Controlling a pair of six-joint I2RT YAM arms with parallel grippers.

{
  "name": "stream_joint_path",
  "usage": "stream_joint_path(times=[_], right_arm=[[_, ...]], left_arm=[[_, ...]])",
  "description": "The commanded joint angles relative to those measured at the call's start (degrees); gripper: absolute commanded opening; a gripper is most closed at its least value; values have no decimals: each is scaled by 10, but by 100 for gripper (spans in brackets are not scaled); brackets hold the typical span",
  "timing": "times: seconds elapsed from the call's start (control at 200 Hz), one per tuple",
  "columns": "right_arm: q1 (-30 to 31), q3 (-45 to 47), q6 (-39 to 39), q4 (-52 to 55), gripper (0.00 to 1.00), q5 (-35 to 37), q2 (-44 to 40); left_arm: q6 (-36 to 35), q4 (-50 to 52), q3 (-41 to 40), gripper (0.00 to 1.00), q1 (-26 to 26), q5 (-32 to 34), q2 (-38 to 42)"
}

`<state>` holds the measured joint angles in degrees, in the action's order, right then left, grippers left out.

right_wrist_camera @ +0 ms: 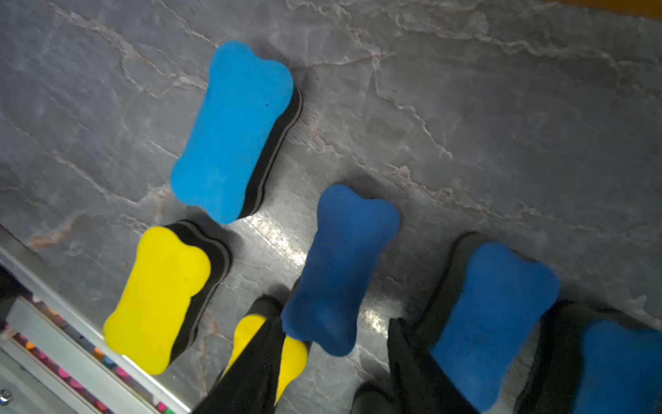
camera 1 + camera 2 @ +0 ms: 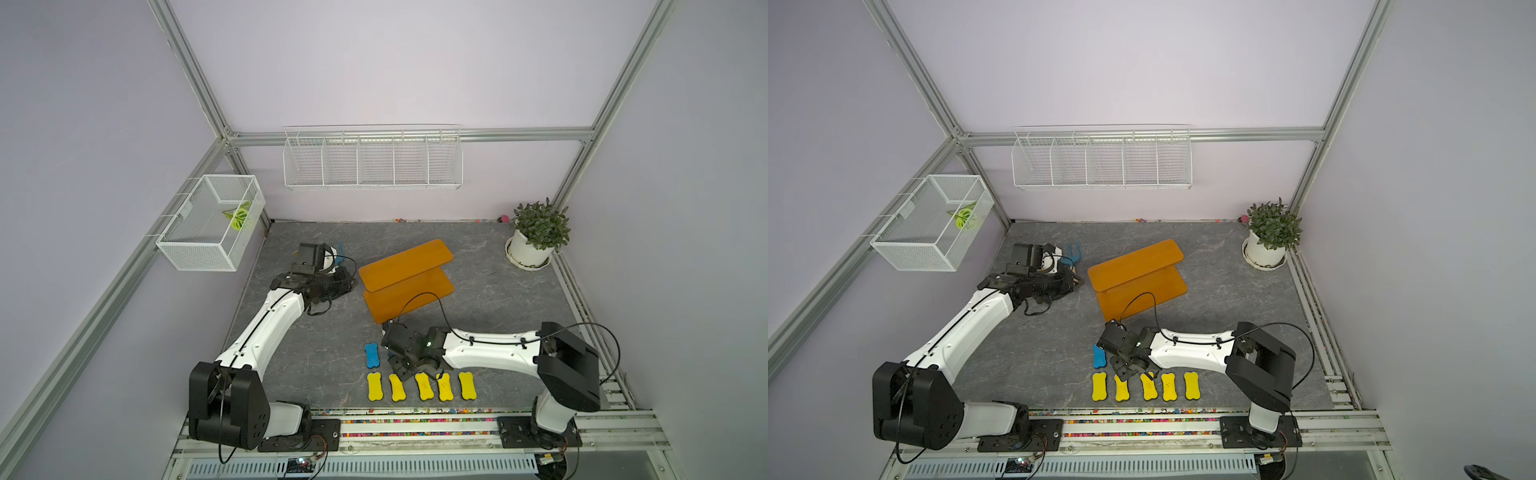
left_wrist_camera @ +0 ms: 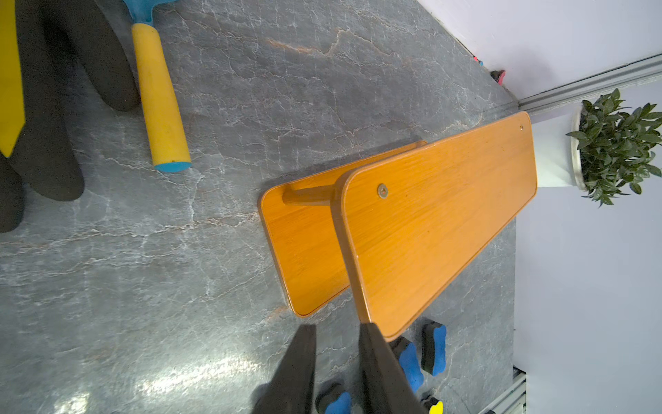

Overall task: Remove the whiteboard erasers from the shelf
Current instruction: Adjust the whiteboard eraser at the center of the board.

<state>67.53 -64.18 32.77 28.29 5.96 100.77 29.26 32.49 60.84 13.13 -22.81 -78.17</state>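
The shelf [image 2: 405,266] stands bare on the tabletop [image 2: 519,299]. In front of it five yellow erasers [image 2: 423,386] lie in a row, with blue erasers [image 2: 372,355] between row and shelf. The right pincer [image 1: 331,315], spread, straddles one blue eraser [image 1: 340,265] lying there. Left of the shelf, the left pincer [image 3: 336,328] is slightly spread and empty.

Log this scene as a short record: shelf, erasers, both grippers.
shelf: nothing visible on either board
yellow erasers: five in a row on the table, near its front edge
blue erasers: at least four on the table, between that row and the shelf
left gripper: open, empty, near the shelf's end
right gripper: open, astride a blue eraser
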Motion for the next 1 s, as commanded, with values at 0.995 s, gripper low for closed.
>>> stream_joint_path(times=[0.995], right_arm=[[-41, 21, -20, -104, 63, 122, -142]], left_arm=[[-44, -60, -2, 58, 2, 47, 52]])
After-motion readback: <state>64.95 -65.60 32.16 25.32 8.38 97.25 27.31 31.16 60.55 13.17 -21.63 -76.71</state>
